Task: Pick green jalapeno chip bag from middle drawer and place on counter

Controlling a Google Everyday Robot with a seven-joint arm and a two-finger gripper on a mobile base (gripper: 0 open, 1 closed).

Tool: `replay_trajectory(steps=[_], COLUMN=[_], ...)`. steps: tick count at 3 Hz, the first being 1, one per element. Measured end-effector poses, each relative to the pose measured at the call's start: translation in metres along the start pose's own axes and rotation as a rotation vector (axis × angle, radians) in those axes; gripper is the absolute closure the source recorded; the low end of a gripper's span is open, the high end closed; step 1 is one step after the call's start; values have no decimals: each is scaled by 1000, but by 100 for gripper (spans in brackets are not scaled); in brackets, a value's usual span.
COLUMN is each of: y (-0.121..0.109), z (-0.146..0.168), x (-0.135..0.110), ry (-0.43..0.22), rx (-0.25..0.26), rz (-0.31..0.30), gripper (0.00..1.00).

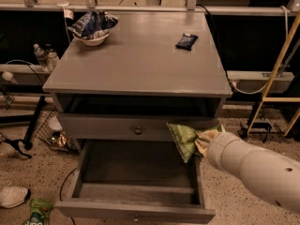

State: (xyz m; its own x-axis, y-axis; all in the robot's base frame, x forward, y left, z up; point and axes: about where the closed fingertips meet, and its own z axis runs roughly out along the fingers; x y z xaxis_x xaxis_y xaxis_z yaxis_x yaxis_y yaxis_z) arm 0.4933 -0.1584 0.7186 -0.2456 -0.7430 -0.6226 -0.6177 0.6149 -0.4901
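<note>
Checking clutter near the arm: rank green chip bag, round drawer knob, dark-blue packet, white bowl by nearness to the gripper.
The gripper is at the drawer right:
1. green chip bag, held
2. round drawer knob, left
3. dark-blue packet, counter back right
4. white bowl, counter back left
</note>
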Motion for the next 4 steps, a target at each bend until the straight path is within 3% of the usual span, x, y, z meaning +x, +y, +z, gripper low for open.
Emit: replay_trajectory(steps=[1,2,3,4], y=[-65,-67,-92,-130], z=[-48,-48,-59,-77], x=[16,15,2,-27], ry=[34,32,20,-4], rx=[114,118,160,226], rz=[-3,-7,-76,-181], gripper=[100,100,100,100])
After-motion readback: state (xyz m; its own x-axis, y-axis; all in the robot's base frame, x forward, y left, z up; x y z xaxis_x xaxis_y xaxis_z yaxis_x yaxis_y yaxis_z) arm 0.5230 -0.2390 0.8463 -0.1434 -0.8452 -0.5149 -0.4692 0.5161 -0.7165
